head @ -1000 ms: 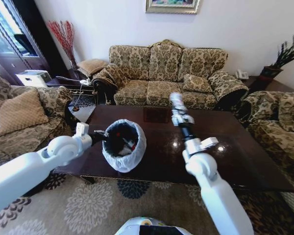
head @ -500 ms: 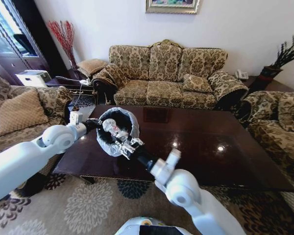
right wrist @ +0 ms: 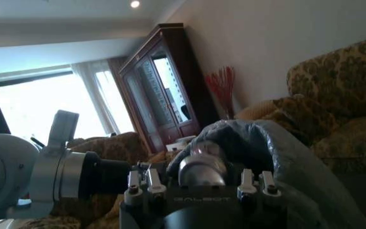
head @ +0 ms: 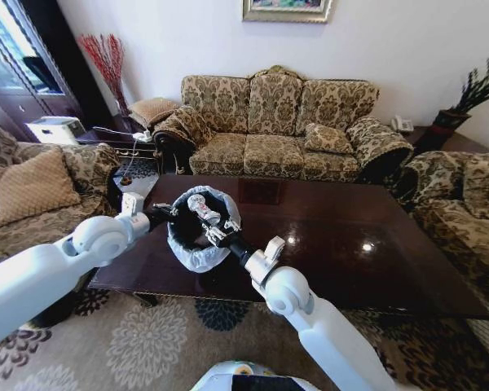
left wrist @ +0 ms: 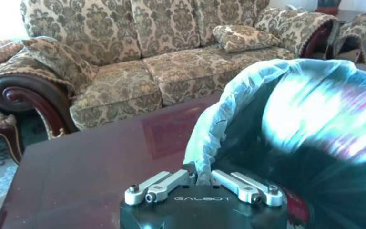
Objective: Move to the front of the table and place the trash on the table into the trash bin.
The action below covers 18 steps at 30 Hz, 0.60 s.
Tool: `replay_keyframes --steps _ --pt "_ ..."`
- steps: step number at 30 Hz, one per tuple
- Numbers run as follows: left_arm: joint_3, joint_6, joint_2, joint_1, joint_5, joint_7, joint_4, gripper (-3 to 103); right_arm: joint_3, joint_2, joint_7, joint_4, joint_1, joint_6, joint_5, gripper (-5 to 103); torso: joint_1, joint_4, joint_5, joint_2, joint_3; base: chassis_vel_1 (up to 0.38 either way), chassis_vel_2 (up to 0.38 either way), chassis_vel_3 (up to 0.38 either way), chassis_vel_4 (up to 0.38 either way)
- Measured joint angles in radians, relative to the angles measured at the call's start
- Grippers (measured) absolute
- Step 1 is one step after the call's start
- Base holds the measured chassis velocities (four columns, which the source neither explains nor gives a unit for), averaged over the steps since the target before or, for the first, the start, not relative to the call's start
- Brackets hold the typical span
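At the near left part of the dark wooden desk (head: 334, 236), the trash bin (head: 197, 242) is tipped with its black mouth turned toward the robot, its whitish plastic liner (left wrist: 234, 114) folded over the rim. The left claw (head: 168, 217) is pinched narrow on the bin's rim and liner, a grip seen close up from the left wrist camera, where the fingers (left wrist: 160, 183) meet over the bag's edge. The right claw (head: 209, 227) reaches across from the robot's right to the bin's opening and holds a small crushed silver-white can (head: 200, 206) at the mouth; the right wrist camera shows that can (right wrist: 202, 164) lodged between its fingers with the liner draped beside it. A patterned sofa (head: 285, 122) stands behind the desk, and a floral rug (head: 147, 342) lies in front of it.
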Motion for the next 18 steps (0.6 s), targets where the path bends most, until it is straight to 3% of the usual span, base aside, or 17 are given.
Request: replay_keyframes --steps 3,6,7,8,9,11,12,14,18 --pt "-0.001 0.000 0.000 0.003 -0.002 0.002 -0.004 0 0.007 -0.003 -0.001 0.006 -0.002 0.000 0.000 66 0.000 0.0000 0.0000 0.000 0.000 0.000 0.000 0.000 0.000" --pt "-0.006 0.001 -0.002 0.009 -0.002 -0.005 0.001 0 0.026 -0.015 0.001 0.012 -0.007 0.008 -0.001 83 0.000 0.0003 -0.0006 0.000 0.000 0.000 0.000 0.000 0.000" --pt "-0.006 0.001 -0.002 0.009 -0.002 -0.005 0.001 0 0.026 -0.015 0.001 0.012 -0.007 0.008 -0.001 83 0.000 0.0003 -0.0006 0.000 0.000 0.000 0.000 0.000 0.000" --pt "-0.007 0.002 -0.003 0.013 -0.003 -0.007 0.001 0 0.035 -0.018 0.002 0.015 -0.012 0.035 0.000 88 0.000 0.0000 0.0007 0.000 0.000 0.000 0.000 0.000 0.000" --pt "-0.010 0.002 -0.003 0.019 -0.010 -0.011 0.000 0 0.047 -0.024 0.004 0.017 -0.017 0.069 -0.001 93 0.000 0.0004 -0.0006 0.000 0.000 0.000 0.000 0.000 0.000" --pt "-0.012 0.002 -0.004 0.022 -0.014 -0.013 0.000 0 0.052 -0.026 0.005 0.020 -0.023 0.091 -0.003 93 0.000 0.0003 -0.0007 0.000 0.000 0.000 0.000 0.000 0.000" --pt "-0.033 0.003 -0.007 0.042 -0.032 -0.036 0.005 0 0.084 -0.036 0.005 0.045 -0.041 0.186 -0.014 99 0.000 -0.0002 -0.0003 0.000 0.000 0.000 0.000 0.000 0.000" --pt "-0.065 0.007 -0.014 0.059 -0.052 -0.066 0.013 0 0.132 -0.059 0.005 0.102 -0.072 0.266 -0.019 100 0.000 0.0001 0.0003 0.000 0.000 0.000 0.000 0.000 0.000" --pt "-0.139 0.009 -0.017 0.103 -0.069 -0.083 0.014 0 0.220 -0.099 0.005 0.186 -0.132 0.353 -0.010 100 0.000 -0.0001 0.0001 0.000 0.000 0.000 0.000 0.000 0.000"
